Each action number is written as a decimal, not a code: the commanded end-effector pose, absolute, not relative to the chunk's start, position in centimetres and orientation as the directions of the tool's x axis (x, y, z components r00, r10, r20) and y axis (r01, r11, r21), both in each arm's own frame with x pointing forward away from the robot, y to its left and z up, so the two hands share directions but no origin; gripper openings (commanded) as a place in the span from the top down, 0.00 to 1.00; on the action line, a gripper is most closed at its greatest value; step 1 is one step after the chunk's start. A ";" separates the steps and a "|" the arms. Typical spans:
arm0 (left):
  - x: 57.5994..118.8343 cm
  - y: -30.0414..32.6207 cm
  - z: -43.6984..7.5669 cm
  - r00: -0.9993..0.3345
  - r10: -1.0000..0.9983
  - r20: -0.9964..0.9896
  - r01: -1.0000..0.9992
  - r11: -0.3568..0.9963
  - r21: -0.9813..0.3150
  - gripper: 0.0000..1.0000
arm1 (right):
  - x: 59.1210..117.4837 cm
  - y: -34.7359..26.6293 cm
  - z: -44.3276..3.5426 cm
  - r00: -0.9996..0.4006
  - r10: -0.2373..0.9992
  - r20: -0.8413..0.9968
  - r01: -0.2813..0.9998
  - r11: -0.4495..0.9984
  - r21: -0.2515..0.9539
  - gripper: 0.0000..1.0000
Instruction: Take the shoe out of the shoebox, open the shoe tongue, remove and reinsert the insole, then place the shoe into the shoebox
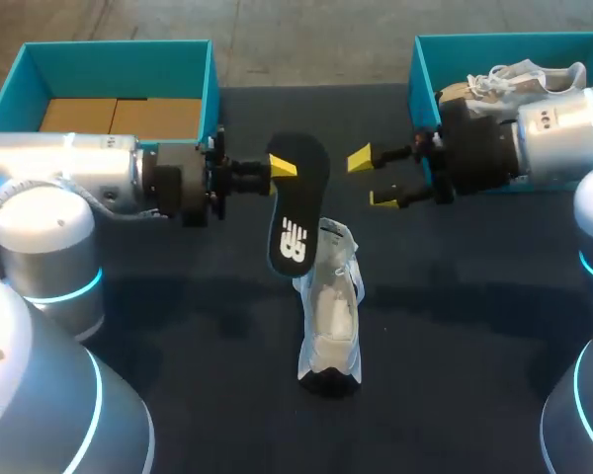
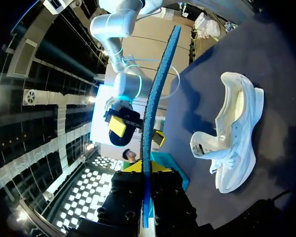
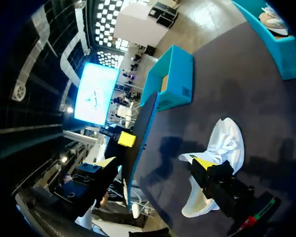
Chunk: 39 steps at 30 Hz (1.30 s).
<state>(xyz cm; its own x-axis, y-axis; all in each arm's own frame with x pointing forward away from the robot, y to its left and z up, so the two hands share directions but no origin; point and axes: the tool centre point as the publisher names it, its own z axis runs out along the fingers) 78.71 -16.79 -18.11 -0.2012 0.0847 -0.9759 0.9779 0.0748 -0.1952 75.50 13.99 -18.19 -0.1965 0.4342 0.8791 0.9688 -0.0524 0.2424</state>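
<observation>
A black insole (image 1: 298,209) hangs above the table with my left gripper (image 1: 282,168) shut on its upper end. In the left wrist view the insole (image 2: 155,108) shows edge-on, rising from between my left gripper's (image 2: 147,170) fingers. My right gripper (image 1: 372,179) stands open just to the insole's right, not touching it. From the right wrist the insole (image 3: 139,136) stands ahead of my right gripper (image 3: 154,162), whose fingers are spread wide. The white shoe (image 1: 330,318) lies on the dark table below the insole, also seen as the shoe (image 2: 235,136) and the shoe (image 3: 218,150).
A teal shoebox (image 1: 212,79) with a cardboard floor sits at the back left, behind my left arm. A second teal shoebox (image 1: 422,61) at the back right holds another white shoe (image 1: 529,77), close behind my right wrist.
</observation>
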 end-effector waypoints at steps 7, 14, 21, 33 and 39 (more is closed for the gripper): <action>76.2 -12.7 -17.3 -0.213 0.227 -0.950 0.974 0.130 -0.187 1.00 | 74.5 12.0 -17.8 -0.152 0.514 0.844 0.975 -0.064 0.214 0.00; 76.2 -12.7 -17.3 -0.213 0.227 -0.950 0.974 0.130 -0.187 1.00 | 74.5 12.0 -17.8 -0.152 0.514 0.844 0.975 -0.064 0.214 0.00; 76.2 -12.7 -17.3 -0.213 0.227 -0.950 0.974 0.130 -0.187 1.00 | 74.5 12.0 -17.8 -0.152 0.514 0.844 0.975 -0.064 0.214 0.00; 72.9 -13.0 -19.0 -0.418 0.141 -0.897 0.906 -0.008 -0.423 1.00 | 72.1 9.2 -19.0 -0.384 0.606 0.696 0.916 0.152 0.372 0.00; 70.3 -12.9 -17.7 -0.429 0.132 -0.894 0.902 0.011 -0.432 1.00 | 70.2 7.4 -18.8 -0.501 0.631 0.592 0.859 0.282 0.427 0.00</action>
<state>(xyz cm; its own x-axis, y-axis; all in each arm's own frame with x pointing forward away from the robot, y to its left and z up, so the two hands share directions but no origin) 72.15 -13.37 -18.60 -0.4265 0.1378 -0.8939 0.9002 -0.0313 -0.4343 71.44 8.95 -20.57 -0.4587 0.6204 0.6362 0.8826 0.2353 0.4070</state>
